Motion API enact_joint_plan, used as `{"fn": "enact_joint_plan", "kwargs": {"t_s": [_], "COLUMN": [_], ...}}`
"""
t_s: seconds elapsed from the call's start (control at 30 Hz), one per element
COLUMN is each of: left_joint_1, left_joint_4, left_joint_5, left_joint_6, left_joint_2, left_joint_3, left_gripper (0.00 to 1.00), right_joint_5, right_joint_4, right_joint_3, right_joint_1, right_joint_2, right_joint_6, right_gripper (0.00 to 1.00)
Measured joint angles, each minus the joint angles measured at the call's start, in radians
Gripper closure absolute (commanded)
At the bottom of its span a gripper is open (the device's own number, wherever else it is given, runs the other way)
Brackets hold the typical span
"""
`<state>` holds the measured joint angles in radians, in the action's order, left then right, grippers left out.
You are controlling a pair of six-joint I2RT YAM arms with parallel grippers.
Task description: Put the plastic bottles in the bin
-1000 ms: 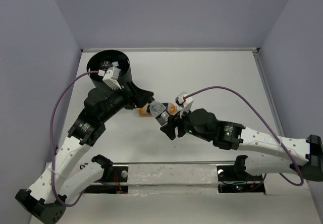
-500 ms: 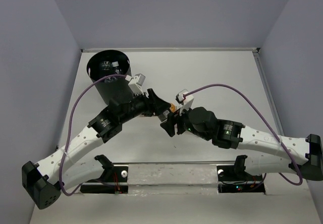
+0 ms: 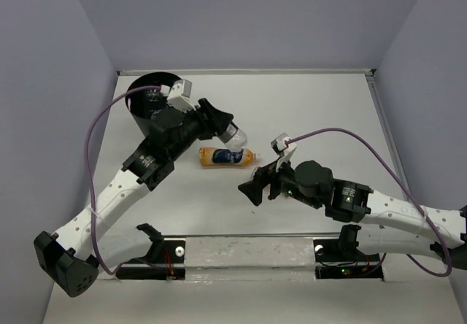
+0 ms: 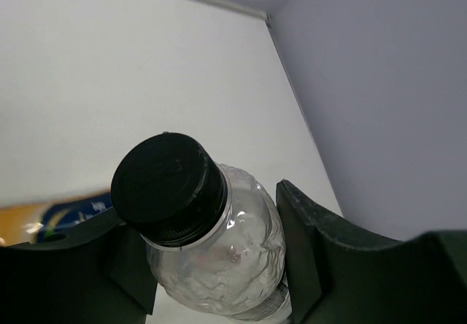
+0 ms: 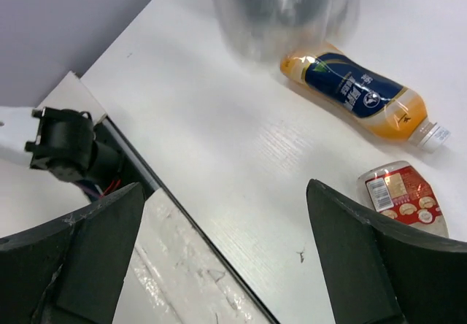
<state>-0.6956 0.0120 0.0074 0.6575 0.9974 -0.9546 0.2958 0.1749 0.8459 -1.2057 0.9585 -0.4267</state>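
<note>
Chiefly, risk: the clear bottle (image 4: 219, 262), pinched at its crumpled shoulder, could be squeezed out or knocked on the rim of the bin (image 3: 131, 98), which lies just behind the left gripper (image 3: 221, 123). Left gripper: clamped on that bottle, black cap pointing back toward the wrist. Right gripper (image 3: 255, 185): spread wide, nothing held or touched; orange bottle (image 5: 357, 98) and red-label bottle (image 5: 401, 196) lie ahead of it, uncollected.

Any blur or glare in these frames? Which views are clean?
Top external: sharp, evenly lit, no glare. Left wrist: the black-capped clear bottle in the left gripper is crisp, with small glints on the plastic; the orange bottle behind it is smeared. Right wrist: the orange bottle is sharp, but a grey shape at the top edge is blurred beyond identifying.
</note>
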Motion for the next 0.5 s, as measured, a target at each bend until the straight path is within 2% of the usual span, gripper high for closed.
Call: {"fn": "enact_joint_plan", "kwargs": {"t_s": [0.17, 0.3, 0.5], "left_joint_1": [0.213, 0.328, 0.446], "left_joint_4": [0.032, 0.048, 0.038], "left_joint_5": [-0.097, -0.214, -0.416], "left_joint_6": [-0.074, -0.143, -0.235], "left_joint_2": [0.058, 0.108, 0.182], "left_joint_3": [-0.197, -0.352, -0.423], "left_gripper": [0.75, 0.75, 0.72], "right_joint_5": [-0.030, -0.035, 0.004], "right_joint_4": [0.001, 0.016, 0.056], "right_joint_3": [-0.074, -0.137, -0.189], "right_joint_1": [0.000, 0.000, 0.000], "right_joint_2": [-0.097, -0.115, -0.111], "right_joint_6": [-0.011, -0.018, -0.027], "right_gripper": [0.04, 0.04, 0.01]}}
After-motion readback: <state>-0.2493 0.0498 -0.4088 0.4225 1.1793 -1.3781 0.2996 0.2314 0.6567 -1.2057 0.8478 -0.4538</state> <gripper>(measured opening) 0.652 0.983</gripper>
